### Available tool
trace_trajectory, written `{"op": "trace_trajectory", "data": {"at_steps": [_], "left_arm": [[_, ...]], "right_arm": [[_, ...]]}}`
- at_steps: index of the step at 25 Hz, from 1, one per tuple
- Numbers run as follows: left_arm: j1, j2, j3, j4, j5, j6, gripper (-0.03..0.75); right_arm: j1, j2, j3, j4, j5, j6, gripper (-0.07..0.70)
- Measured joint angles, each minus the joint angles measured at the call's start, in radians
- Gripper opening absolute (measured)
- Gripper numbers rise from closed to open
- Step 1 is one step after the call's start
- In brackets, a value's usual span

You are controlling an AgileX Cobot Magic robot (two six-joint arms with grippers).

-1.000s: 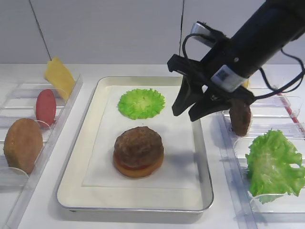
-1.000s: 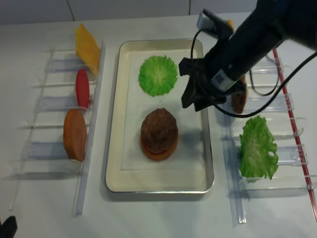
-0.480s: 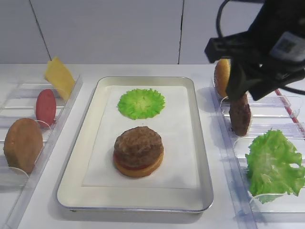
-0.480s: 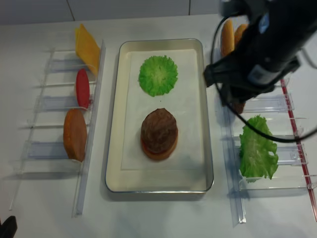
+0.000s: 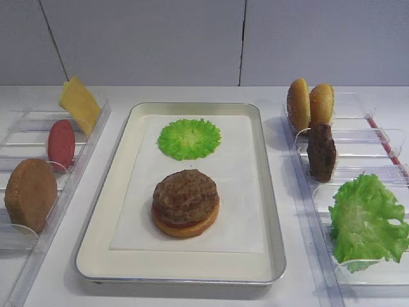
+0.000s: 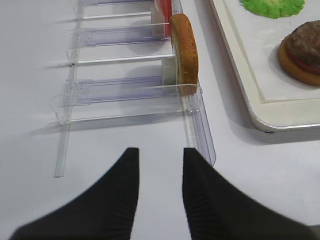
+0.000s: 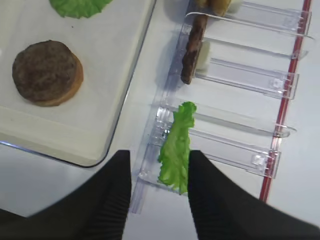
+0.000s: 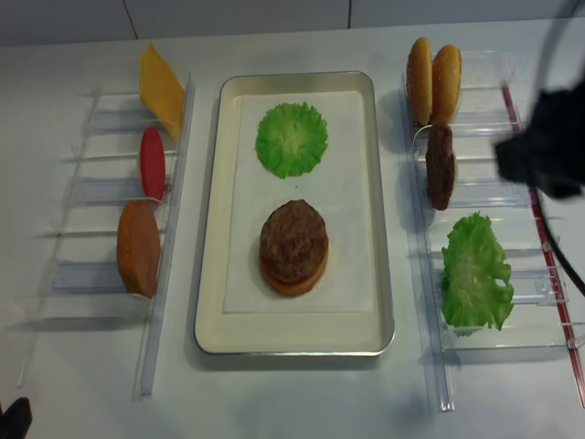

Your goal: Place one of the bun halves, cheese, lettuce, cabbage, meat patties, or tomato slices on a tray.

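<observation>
The silver tray [image 5: 246, 179] holds a round green leaf [image 5: 189, 138] and a stack [image 5: 185, 202] of bun half, tomato slice and meat patty. The left rack holds the cheese [image 5: 80, 102], a tomato slice [image 5: 61, 144] and a bun half [image 5: 30, 194]. The right rack holds two bun halves [image 5: 310, 104], a patty [image 5: 321, 152] and lettuce [image 5: 367, 220]. My right gripper [image 7: 157, 155] hovers open and empty high above the lettuce [image 7: 177, 145]. My left gripper [image 6: 160, 152] is open over bare table, near the bun half [image 6: 184, 52].
Clear plastic racks [image 5: 358, 137] flank the tray on both sides, the left one [image 6: 120, 90] with no free slots. A red strip [image 7: 282, 100] runs along the right rack's outer side. The right arm [image 8: 547, 146] shows as a dark blur at the right edge.
The right arm has swung from above the tray's right rim to the right, leaving the first exterior view. Its gripper stayed open. Nothing on the tray or racks moved.
</observation>
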Motion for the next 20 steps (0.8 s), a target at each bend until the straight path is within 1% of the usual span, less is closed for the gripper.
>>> {"op": "trace_trajectory", "data": {"at_steps": [6, 12, 16, 20], "left_arm": [[0.000, 0.000, 0.000, 0.000, 0.000, 0.000, 0.200], [0.000, 0.000, 0.000, 0.000, 0.000, 0.000, 0.200], [0.000, 0.000, 0.000, 0.000, 0.000, 0.000, 0.200], [0.000, 0.000, 0.000, 0.000, 0.000, 0.000, 0.200]], "right_arm": [[0.000, -0.230, 0.139, -0.015, 0.006, -0.054, 0.298], [0.000, -0.522, 0.299, -0.040, 0.016, -0.092, 0.298], [0.000, -0.705, 0.374, -0.058, 0.020, -0.123, 0.298], [0.000, -0.843, 0.450, -0.064, 0.026, -0.137, 0.298]]}}
